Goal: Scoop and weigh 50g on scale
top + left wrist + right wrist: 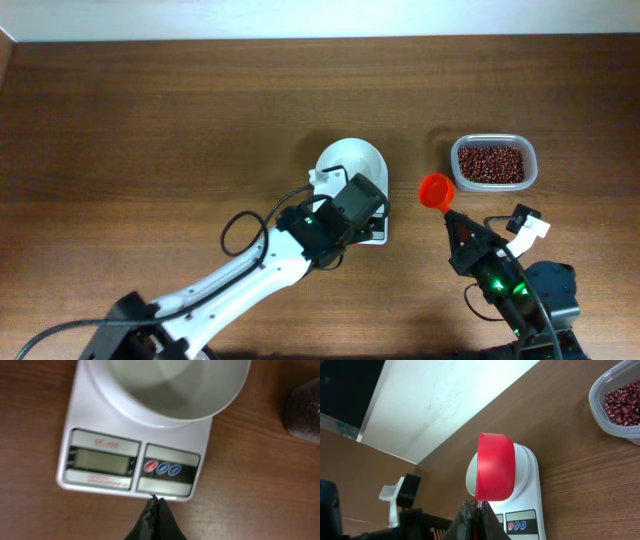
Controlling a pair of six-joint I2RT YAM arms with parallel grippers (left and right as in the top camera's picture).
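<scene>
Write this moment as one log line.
left gripper shut, at scale front | right gripper shut on scoop | bowl empty | beans in tub

A clear tub stood on the brown wooden counter, right of centre in the overhead frame. A red scoop was near its lower left. A white wall edged the top.

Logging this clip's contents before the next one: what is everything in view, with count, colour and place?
scale: one, white, empty round bowl on top, table centre
beans: many, dark red-brown, in the tub
tub: one, clear plastic, right of the scale
scoop: one, red, between scale and tub, held up
table: one, brown wood, under everything
left gripper: one, black, shut, by the scale's button edge
right gripper: one, black, shut on the scoop
</scene>
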